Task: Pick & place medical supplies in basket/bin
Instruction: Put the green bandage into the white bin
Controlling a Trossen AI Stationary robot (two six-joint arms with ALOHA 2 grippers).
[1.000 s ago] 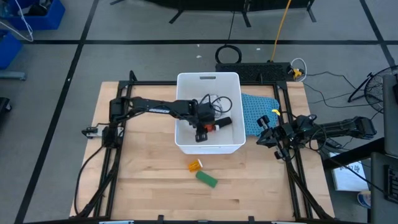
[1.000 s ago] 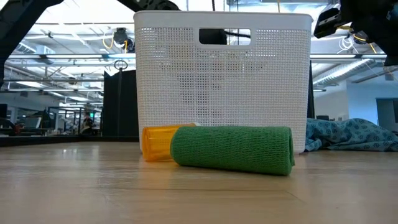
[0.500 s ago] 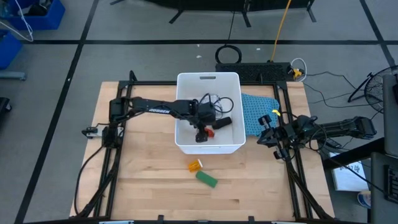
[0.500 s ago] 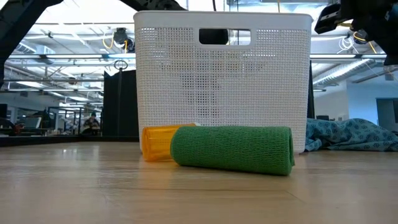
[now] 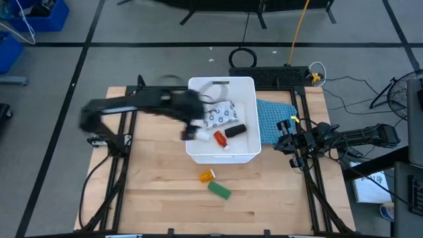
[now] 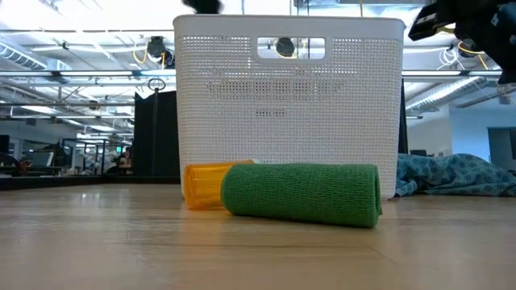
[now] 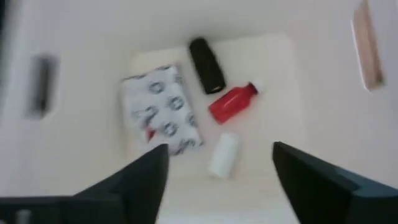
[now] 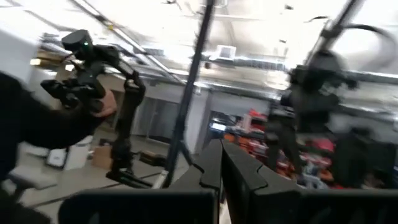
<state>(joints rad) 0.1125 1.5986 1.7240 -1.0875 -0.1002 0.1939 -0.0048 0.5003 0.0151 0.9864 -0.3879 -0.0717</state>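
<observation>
White perforated plastic bin (image 6: 290, 105) on a pale wood-grain table (image 5: 158, 185); green bar (image 6: 301, 193) looks woven, cloth-like.

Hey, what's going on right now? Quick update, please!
Left gripper open, empty, above the white bin. Right gripper shut, parked at the table's right edge. Four supplies in the bin; orange vial and green bar on the table. Nothing blocking.

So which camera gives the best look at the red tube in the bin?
The left wrist view: the red tube lies unobstructed on the bin floor beside the black oblong. The high view shows it clearly too, but small. The low and right wrist views don't show it.
</observation>
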